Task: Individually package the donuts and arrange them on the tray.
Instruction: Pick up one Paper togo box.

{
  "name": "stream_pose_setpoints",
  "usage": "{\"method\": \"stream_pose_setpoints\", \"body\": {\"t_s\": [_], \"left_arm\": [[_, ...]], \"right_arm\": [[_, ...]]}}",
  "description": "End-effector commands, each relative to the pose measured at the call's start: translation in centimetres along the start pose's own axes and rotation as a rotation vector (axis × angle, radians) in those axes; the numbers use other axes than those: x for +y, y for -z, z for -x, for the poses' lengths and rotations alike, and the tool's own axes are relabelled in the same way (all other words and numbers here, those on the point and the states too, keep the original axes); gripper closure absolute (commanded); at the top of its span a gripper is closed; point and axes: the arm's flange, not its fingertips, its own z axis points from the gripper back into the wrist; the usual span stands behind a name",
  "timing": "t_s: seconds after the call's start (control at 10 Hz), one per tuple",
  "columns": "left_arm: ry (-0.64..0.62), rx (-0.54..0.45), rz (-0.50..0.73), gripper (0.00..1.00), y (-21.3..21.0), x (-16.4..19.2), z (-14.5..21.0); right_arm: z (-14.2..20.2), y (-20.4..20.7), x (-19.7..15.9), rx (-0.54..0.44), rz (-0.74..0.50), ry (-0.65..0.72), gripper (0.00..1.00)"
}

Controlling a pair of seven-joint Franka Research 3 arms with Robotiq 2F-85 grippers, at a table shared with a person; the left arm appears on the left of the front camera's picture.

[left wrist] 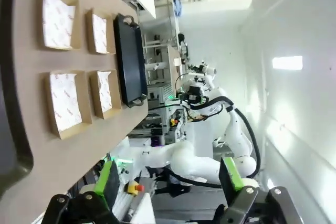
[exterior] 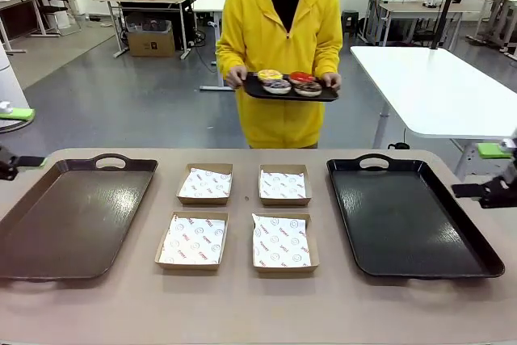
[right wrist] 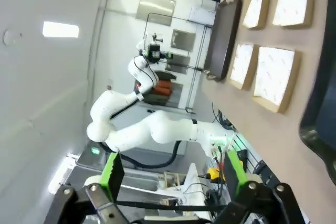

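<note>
I see my left gripper [left wrist: 169,179] and right gripper [right wrist: 173,170] both spread apart, empty. Four iced ring donuts [exterior: 289,82] sit on the person's small black tray [exterior: 291,98]; red print on white paper box liners [exterior: 194,240] is unreadable

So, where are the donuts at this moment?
In the front view, the donuts lie on a small black tray held by the person, beyond the far edge of the table, near the middle.
</note>
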Motion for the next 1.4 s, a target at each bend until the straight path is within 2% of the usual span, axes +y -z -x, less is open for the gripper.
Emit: {"method": "stream_pose_setpoints", "body": {"t_s": [0.0,0.5,1.3], "left_arm": [[-0.038,0.0,-0.041,0.0,-2.1,1.3,0.4],[-0.105,-0.099,-0.082,0.0,-7.6,2.8,2.4],[-0.106,-0.1,-0.067,0.0,-7.1,3.1,2.1]], "right_arm": [[1.3,-1.2,0.2,-0.048,0.03,-0.015,0.0],[3.7,-5.6,1.9,-0.135,0.121,0.011,0.0],[3.0,-5.8,1.0,-0.144,0.109,0.006,0.0]]}}
